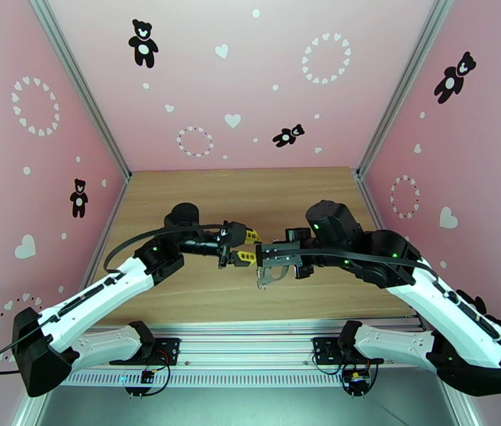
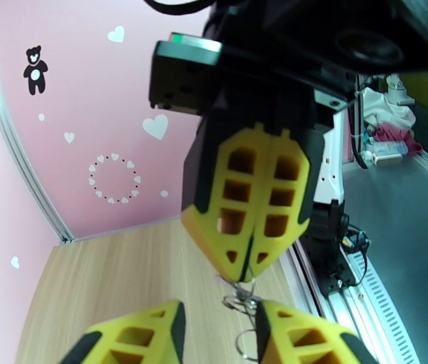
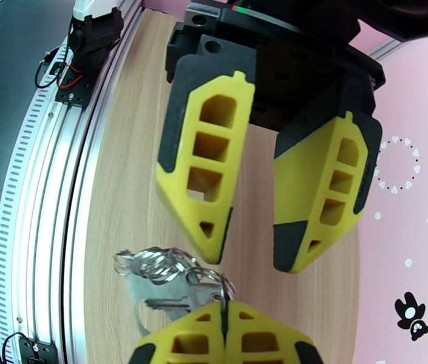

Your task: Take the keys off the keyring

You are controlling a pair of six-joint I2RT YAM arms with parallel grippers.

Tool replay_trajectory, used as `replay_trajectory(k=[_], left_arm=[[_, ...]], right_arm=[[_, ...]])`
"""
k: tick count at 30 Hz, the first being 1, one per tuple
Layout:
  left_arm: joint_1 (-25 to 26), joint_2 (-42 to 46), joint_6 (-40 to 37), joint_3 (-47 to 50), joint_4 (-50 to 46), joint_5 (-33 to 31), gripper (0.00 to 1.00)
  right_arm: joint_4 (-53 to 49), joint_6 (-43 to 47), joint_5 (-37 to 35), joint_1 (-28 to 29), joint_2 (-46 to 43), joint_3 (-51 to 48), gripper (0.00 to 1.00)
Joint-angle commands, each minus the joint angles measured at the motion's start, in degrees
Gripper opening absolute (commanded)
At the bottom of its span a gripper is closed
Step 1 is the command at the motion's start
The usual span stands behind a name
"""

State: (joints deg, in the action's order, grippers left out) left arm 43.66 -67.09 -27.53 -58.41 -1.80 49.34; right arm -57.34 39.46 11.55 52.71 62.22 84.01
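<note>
Right gripper (image 3: 223, 310) is clenched on the keyring (image 3: 168, 265), pinching a wire loop right at its fingertips. The load hangs in the air over the bench (image 1: 193, 296), about mid-width and toward the near edge, with nothing resting on the wood. Left gripper (image 3: 250, 259) is released: fingers apart, nothing between them, nose to nose with the right one. The relation that matters is that the ring cluster hangs just off the right tips, and in the left wrist view it sits between the left's own fingers (image 2: 135, 335), so it's dead ahead and close. The cluster's long axis runs sideways from the right pinch, trailing toward the near-edge rail side in the right wrist view. The keys (image 3: 162, 298) look like the flat grey bits under the coils, but they're blurred and I can't tell how they're threaded. My read: the left arm is the free one and the one placed to work, so it needs to close on a key rather than on a loop. The risk is grabbing wire and just tugging against the right grip.
</note>
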Motion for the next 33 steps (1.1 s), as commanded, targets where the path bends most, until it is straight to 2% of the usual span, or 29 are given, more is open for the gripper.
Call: replay_trajectory(k=[1,6,13,22,27,33], left_arm=[[0.2,-0.32,-6.22,-2.4,-5.4,1.09,0.39],[0.2,-2.26,-7.58,-3.78,-5.82,1.54,0.41],[0.45,-4.61,-8.76,-6.02,-7.77,6.77,0.42],[2.02,-5.64,-7.77,-5.5,-5.58,7.05,0.4],[2.31,-5.93,-6.92,-5.22,-4.07,6.82,0.35],[2.23,-4.65,-7.88,-4.3,-6.17,6.04,0.34]], right_arm=[[-0.23,0.0,1.94,-0.46,-1.12,0.99,0.0],[-0.06,-0.26,3.32,-0.57,-0.64,1.4,0.0],[0.51,-0.48,4.84,-0.9,-0.49,1.42,0.0],[1.78,-0.35,6.39,-1.45,-0.6,0.81,0.0],[2.41,-0.46,7.25,-1.99,-0.78,0.42,0.0],[3.26,-1.29,9.08,-3.87,-2.59,-0.61,0.0]])
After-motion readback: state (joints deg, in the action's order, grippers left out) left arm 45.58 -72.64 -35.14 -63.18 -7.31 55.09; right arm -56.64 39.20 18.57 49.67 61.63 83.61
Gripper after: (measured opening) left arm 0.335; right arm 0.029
